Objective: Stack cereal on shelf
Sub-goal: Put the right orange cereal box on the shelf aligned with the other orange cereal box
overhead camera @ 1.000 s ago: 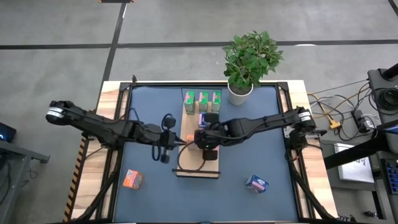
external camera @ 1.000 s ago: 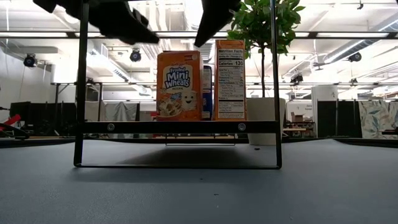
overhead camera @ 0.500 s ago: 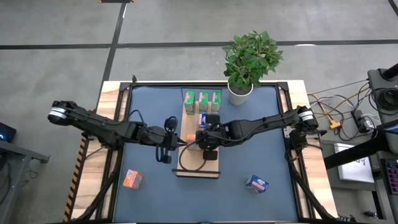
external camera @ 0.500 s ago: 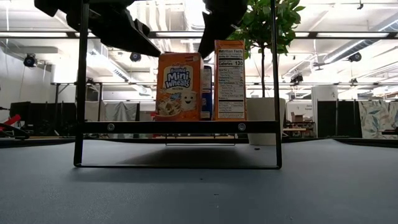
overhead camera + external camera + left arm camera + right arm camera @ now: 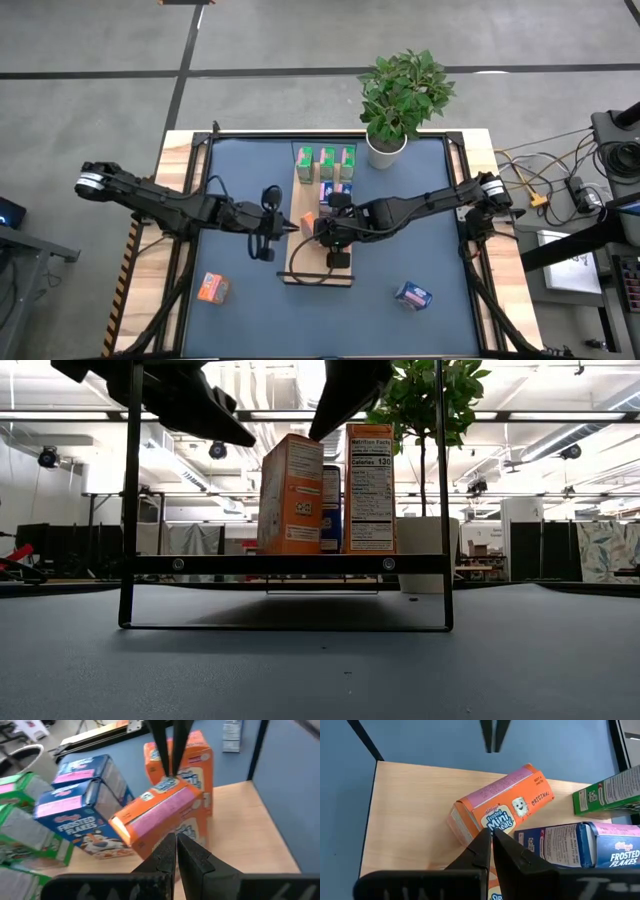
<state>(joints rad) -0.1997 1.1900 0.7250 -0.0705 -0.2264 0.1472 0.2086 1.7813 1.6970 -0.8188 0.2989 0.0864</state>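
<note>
The shelf (image 5: 318,268) is a light-wood board raised on a dark frame (image 5: 290,564). Green (image 5: 325,157) and blue (image 5: 335,190) cereal boxes stand on its far part. An orange cereal box (image 5: 160,817) stands askew near the middle, its narrow side (image 5: 292,493) toward the near edge, with a second orange box (image 5: 369,488) beside it. My right gripper (image 5: 491,839) is shut over the askew box. My left gripper (image 5: 175,851) is shut just left of that box. My right gripper comes slanting down from the table's right, its shut fingers (image 5: 161,745) meeting the askew orange box's pink top (image 5: 165,785) near one end. The box stands upright on the shelf. My left gripper's shut tips are close to the same box; whether they touch I cannot tell.
An orange box (image 5: 212,288) lies on the blue tabletop at the near left and a blue box (image 5: 413,294) at the near right. A potted plant (image 5: 400,100) stands at the far edge. The shelf's near end has bare board.
The orange box under my right gripper has turned about on the shelf: its broad printed front faced the near edge, now its narrow side does. My right gripper has tipped and shifted slightly toward the near edge with it. Both grippers stay shut.
</note>
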